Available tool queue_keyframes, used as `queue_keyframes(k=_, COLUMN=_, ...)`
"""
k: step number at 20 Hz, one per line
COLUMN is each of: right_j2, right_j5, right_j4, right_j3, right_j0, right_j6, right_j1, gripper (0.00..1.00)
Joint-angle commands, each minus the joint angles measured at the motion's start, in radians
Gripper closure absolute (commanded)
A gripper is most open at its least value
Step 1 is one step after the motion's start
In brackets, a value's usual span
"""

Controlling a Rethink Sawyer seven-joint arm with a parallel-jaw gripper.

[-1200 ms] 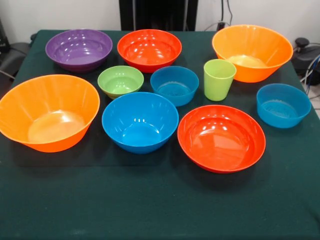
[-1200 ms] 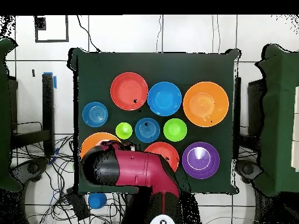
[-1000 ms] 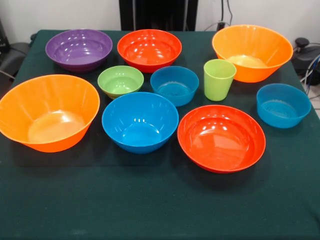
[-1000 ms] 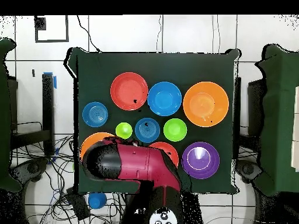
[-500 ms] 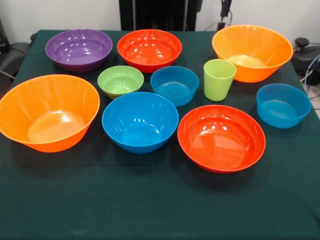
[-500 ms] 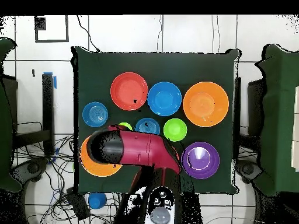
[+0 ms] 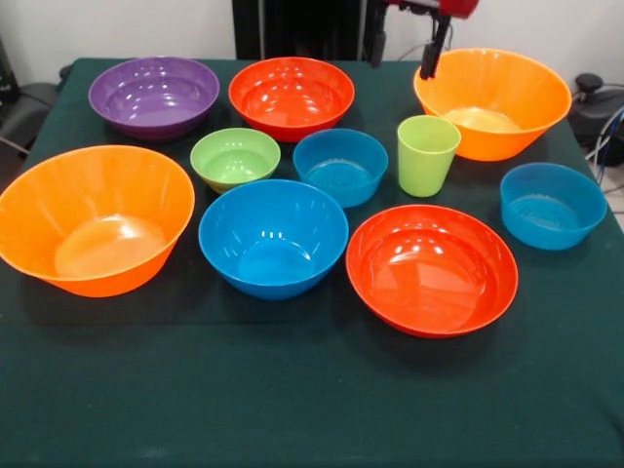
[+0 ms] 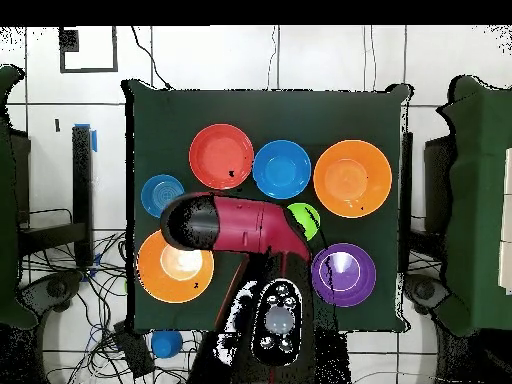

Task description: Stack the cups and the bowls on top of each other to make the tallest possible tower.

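Since the earlier frame the red and black arm (image 8: pixel 230 225) has swung out over the bench (image 7: pixel 312 409), and the pincer (image 7: pixel 402 44) now shows at the top edge of the front view, its two dark fingers (image 7: pixel 430 54) spread apart and holding nothing, above the gap between the far red-orange bowl (image 7: pixel 291 96) and the far orange bowl (image 7: pixel 492 100). No bowl has shifted; none is nested yet. All are glossy, round, smooth plastic on dark green cloth: purple bowl (image 7: pixel 154 95), small lime-green bowl (image 7: pixel 235 157), three blue bowls (image 7: pixel 273 237) (image 7: pixel 340 166) (image 7: pixel 552 204), near orange bowl (image 7: pixel 93 218), near red-orange bowl (image 7: pixel 432 268). The tapered lime-green tumbler (image 7: pixel 427 154) stands upright just beside the far orange bowl. No writing is readable.
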Motion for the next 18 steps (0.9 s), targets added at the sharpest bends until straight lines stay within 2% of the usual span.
queue_keyframes(k=1, right_j2=0.054, right_j5=-0.031, right_j4=0.005, right_j3=-0.161, right_j0=-0.034, right_j6=0.115, right_j1=0.141, gripper=0.00)
queue_keyframes(k=7, right_j2=0.038, right_j5=-0.054, right_j4=0.032, right_j3=-0.218, right_j0=-0.034, right_j6=0.166, right_j1=0.190, gripper=0.00)
queue_keyframes(k=12, right_j2=0.002, right_j5=-0.073, right_j4=0.069, right_j3=-0.229, right_j0=-0.010, right_j6=0.235, right_j1=0.202, gripper=0.00)
queue_keyframes(k=18, right_j2=-0.024, right_j5=-0.076, right_j4=0.103, right_j3=-0.230, right_j0=0.004, right_j6=0.265, right_j1=0.205, gripper=0.00)
